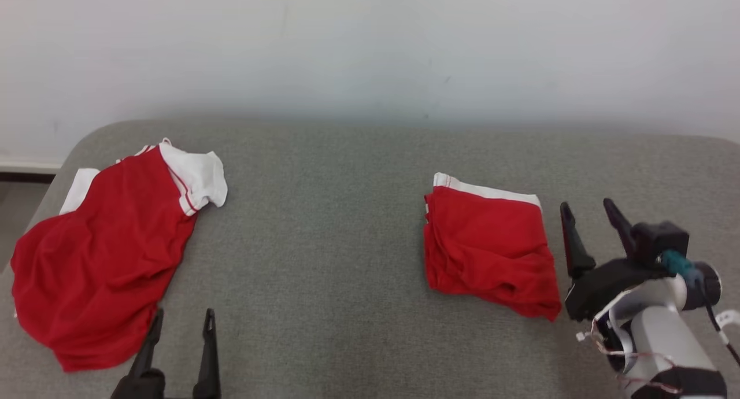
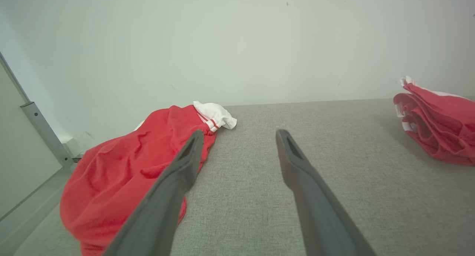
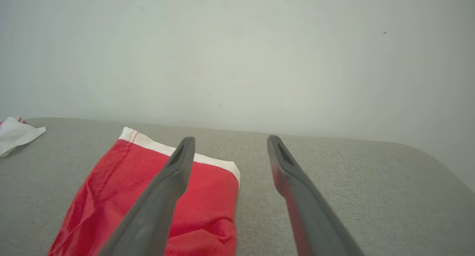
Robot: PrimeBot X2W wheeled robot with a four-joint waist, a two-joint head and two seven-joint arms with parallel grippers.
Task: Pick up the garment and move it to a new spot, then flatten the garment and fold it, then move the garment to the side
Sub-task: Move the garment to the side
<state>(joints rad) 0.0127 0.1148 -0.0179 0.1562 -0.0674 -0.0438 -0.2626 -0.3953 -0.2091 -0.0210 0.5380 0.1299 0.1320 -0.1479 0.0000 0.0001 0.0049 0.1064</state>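
Folded garment [image 2: 438, 131] clipped at right (left wrist view); underside hidden

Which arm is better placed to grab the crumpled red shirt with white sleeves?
Left. The left gripper, jaws open, sits right beside the crumpled red shirt with white sleeves; the right gripper is far off, by the folded red garment.

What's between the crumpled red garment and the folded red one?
Nothing: in the head view, bare grey fabric surface runs from the crumpled garment to the folded garment.
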